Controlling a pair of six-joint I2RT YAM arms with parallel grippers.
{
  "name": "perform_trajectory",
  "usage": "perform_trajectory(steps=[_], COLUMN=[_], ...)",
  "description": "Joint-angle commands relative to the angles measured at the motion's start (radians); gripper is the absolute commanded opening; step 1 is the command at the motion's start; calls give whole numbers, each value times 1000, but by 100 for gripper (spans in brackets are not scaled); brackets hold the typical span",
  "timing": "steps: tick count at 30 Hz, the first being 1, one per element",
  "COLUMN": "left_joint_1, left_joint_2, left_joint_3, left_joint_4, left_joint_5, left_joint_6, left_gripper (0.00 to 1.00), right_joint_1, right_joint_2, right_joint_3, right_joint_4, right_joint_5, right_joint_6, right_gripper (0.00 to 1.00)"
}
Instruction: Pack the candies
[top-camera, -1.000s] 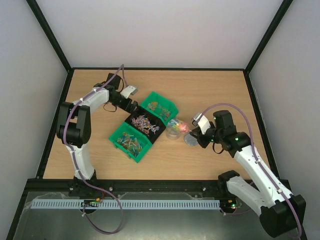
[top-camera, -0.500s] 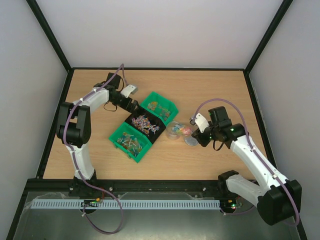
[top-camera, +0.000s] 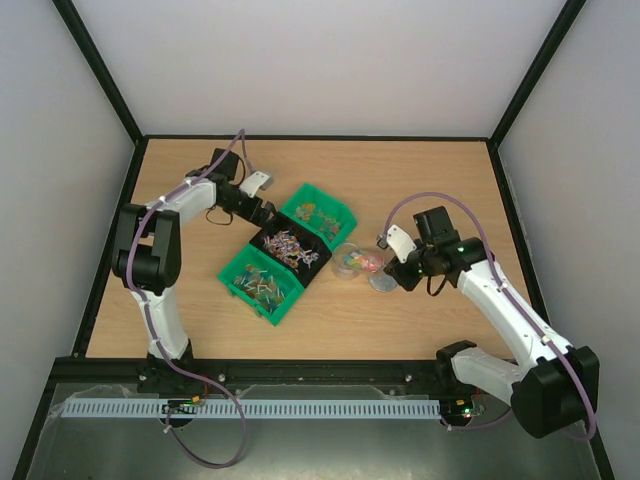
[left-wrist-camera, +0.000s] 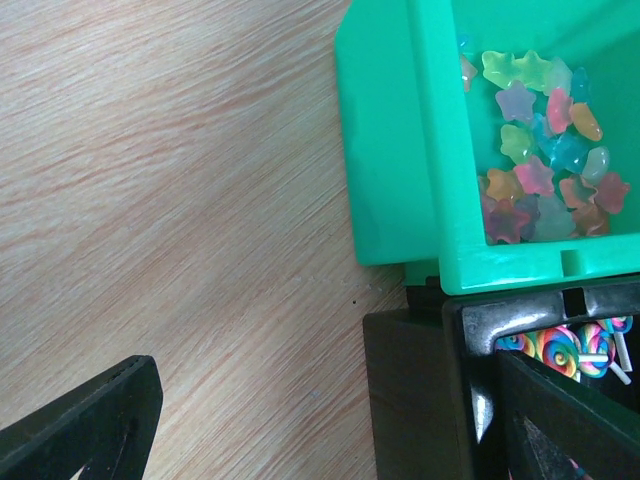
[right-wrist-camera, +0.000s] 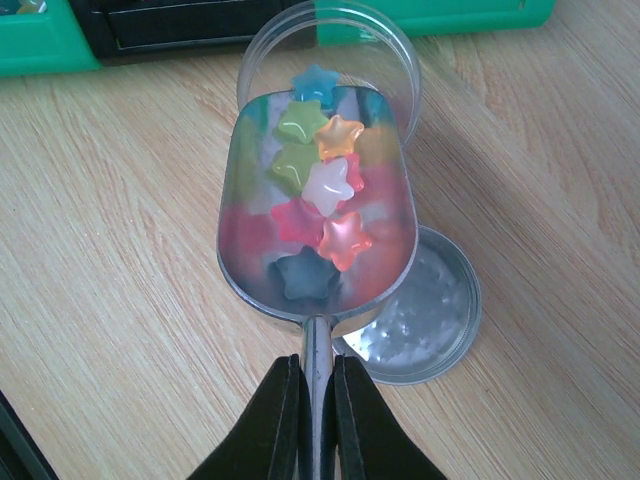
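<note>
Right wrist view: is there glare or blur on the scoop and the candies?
Right wrist view: the star candies are sharp; the shiny scoop mirrors their colours; the lid shows white glare spots. Top external view: they are too small to resolve.

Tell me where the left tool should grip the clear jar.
Grip low across its round wall, probably coming from the far side. The clear jar stands mouth up; the scoop held by the right tool sits over the mouth from the right, and the black bin crowds its left.

Pastel multicoloured candies (right-wrist-camera: 330, 185), green bin (left-wrist-camera: 395, 150), black bin (left-wrist-camera: 400, 400), silver scoop (right-wrist-camera: 250, 275)
</note>
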Motion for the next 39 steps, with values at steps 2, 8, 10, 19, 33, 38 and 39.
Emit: perform_trajectory(steps=[2,8,10,19,33,38,39], left_joint_1=[7,10,11,16,19,19,19], left_joint_2=[-14,-13,-11,-9,-34,-60,-67], left_joint_3=[-19,-26,-25,-30,-57,-85,-90], left_joint_4=[19,24,26,29,34,34,35], left_joint_5=[18,20,21,21,8,-3,-6], left_joint_6=[-12,-13,-15,-19,-32,-47,-53], left_gripper=[92,92,92,92,92,91,91], right_joint_1=[-3,-3,-4,-4,-2,51,71], right_joint_2=[28,57,64,72,109,149,161], right_joint_3=[52,84,92,116,212,326,347], right_joint_4=[-82,-106,-111,-149,-231,-286,-292], right_joint_5=[-4,7,13,16,19,6,8], right_joint_6=[-36,-49,-49,-69,-89,-24,-4], right_gripper=[1,1,1,1,1,1,1])
